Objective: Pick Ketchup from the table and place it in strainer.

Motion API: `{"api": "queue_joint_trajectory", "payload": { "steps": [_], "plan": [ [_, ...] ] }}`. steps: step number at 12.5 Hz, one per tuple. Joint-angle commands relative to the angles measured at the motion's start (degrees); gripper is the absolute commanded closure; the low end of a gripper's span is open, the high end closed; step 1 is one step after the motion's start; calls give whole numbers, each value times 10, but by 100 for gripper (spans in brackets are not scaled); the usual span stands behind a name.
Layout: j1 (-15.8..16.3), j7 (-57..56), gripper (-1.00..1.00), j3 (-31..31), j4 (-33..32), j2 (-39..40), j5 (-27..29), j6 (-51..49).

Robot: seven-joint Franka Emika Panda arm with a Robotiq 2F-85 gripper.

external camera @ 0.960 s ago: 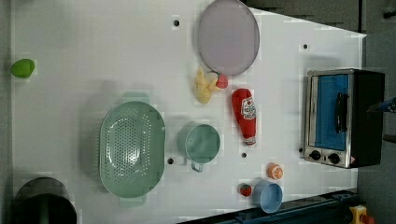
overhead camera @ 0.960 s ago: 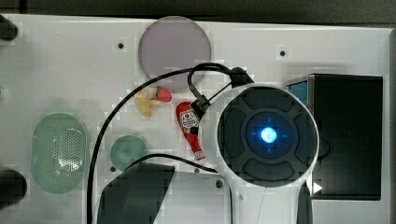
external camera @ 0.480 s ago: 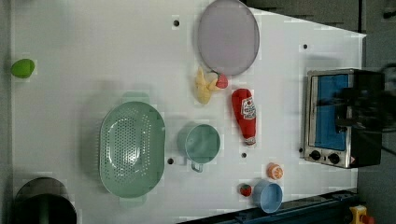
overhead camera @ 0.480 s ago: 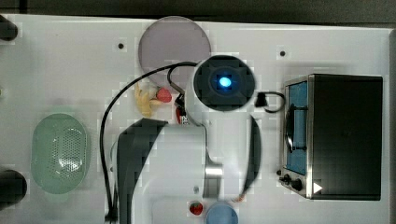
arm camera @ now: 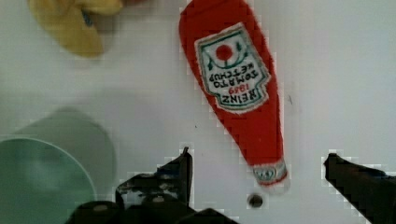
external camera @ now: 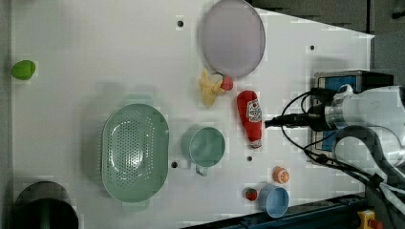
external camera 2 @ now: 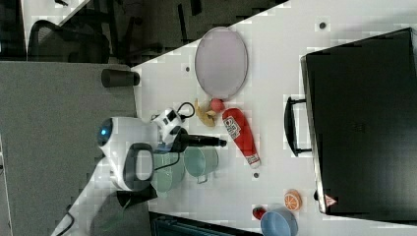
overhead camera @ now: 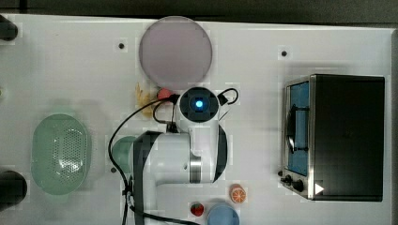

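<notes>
Above the counter's (external camera: 95,47) middle, jaws (arm camera: 259,179) spread apart and empty, straddling the cap end of the Ketchup (external camera: 251,118); approach step, nothing grasped. Bottle lies flat between cup (external camera: 206,147) and toaster oven (external camera 2: 364,118) in the left view. Arm (external camera 2: 125,157) has come down. Next, I judge: descend, clamp, carry to strainer (external camera: 135,151) at the left view's left

I am working over a white table (overhead camera: 328,42) that is carrying small dark screw holes (overhead camera: 121,46). In the right view a grey partition (external camera 2: 64,147) is standing beside the table, and a dark chair (external camera 2: 59,39) is standing at the right view's upper left. Even light is falling across the tabletop, giving soft shadows.
</notes>
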Motion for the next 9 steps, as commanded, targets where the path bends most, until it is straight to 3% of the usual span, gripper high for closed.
{"api": "queue_joint_trajectory", "payload": {
  "steps": [1, 9],
  "plan": [
    [-1, -114, -100, -6, -21, -12, -2, 91],
    [2, -113, -100, -6, -37, 118, -2, 216]
  ]
}}
